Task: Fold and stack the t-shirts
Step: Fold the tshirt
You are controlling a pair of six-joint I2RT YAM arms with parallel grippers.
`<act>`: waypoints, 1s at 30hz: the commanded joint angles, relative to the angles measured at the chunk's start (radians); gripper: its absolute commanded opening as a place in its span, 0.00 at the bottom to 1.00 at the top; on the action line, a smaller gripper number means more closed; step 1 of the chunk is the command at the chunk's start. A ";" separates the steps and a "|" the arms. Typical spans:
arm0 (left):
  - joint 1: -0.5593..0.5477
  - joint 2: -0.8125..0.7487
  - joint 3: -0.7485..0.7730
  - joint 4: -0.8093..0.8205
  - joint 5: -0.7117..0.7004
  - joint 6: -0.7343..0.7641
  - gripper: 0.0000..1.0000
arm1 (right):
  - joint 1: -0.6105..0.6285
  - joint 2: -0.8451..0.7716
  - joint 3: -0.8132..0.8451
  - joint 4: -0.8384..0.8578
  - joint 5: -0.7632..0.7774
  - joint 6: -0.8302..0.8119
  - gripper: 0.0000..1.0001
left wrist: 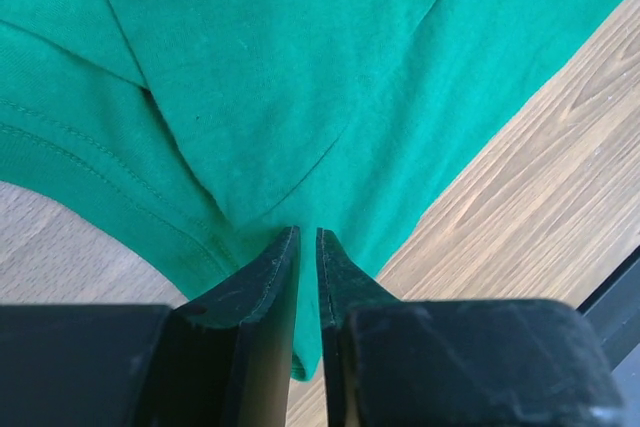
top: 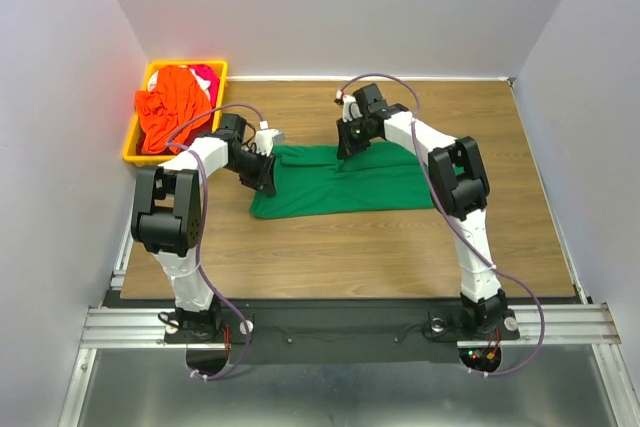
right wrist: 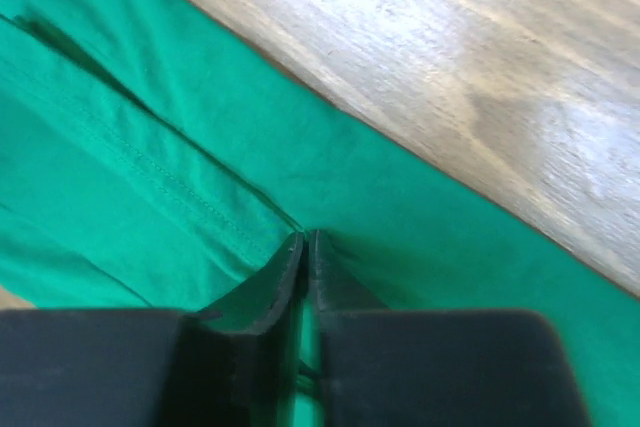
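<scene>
The green t-shirt (top: 340, 182) lies partly folded on the wooden table (top: 380, 247). My left gripper (top: 266, 179) is slightly open over its left edge; the left wrist view shows green cloth (left wrist: 300, 97) lying beneath the two black fingers (left wrist: 262, 287). My right gripper (top: 345, 150) is shut on the shirt's far edge; the right wrist view shows the cloth (right wrist: 200, 177) clamped between the fingers (right wrist: 268, 287). The orange t-shirt (top: 170, 107) and the red-pink t-shirt (top: 203, 74) lie crumpled in the yellow bin (top: 217, 71) at the far left.
The yellow bin stands against the left wall at the table's far left corner. White walls close in the table on the left, back and right. The arm bases sit on a metal rail (top: 340, 325) at the near edge.
</scene>
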 commanded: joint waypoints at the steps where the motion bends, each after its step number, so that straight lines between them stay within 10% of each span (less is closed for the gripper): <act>1: -0.001 -0.020 0.000 0.006 0.007 -0.008 0.26 | -0.005 -0.082 -0.002 0.045 0.070 -0.013 0.28; 7: -0.079 -0.104 0.011 0.004 -0.065 0.002 0.32 | -0.109 -0.227 -0.077 0.038 0.099 -0.074 0.55; 30: -0.173 0.124 0.102 0.040 -0.412 -0.122 0.16 | -0.284 -0.379 -0.597 -0.080 0.193 -0.355 0.29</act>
